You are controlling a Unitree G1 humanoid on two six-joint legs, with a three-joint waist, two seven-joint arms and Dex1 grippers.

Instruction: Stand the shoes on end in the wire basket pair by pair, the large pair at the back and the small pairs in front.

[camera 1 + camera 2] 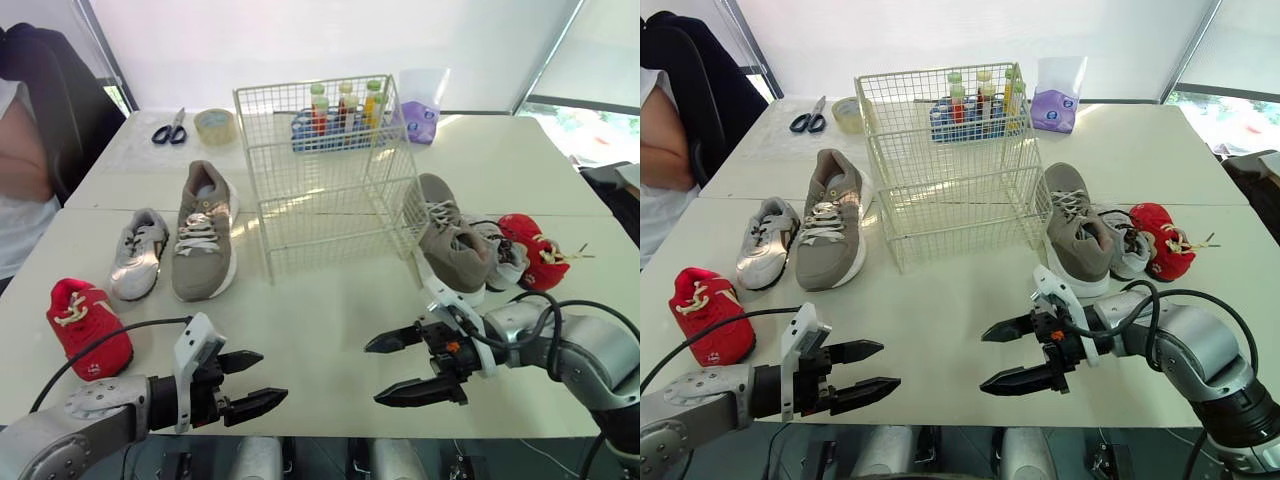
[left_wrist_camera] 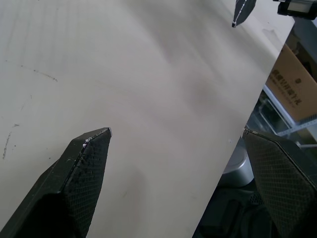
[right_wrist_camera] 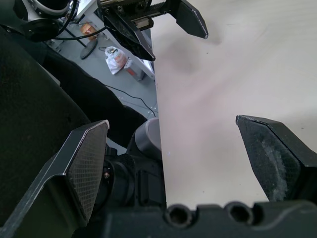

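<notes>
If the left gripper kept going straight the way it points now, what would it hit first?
Probably the right gripper, which faces it across a bare stretch of table. The left gripper points sideways along the near edge, and nothing lies between them, though depth is hard to judge.

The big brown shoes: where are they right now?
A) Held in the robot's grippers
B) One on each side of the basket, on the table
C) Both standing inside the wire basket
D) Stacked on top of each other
B: one big brown shoe lies to the left of the wire basket and the other big brown shoe to its right, both outside it on the table.
</notes>
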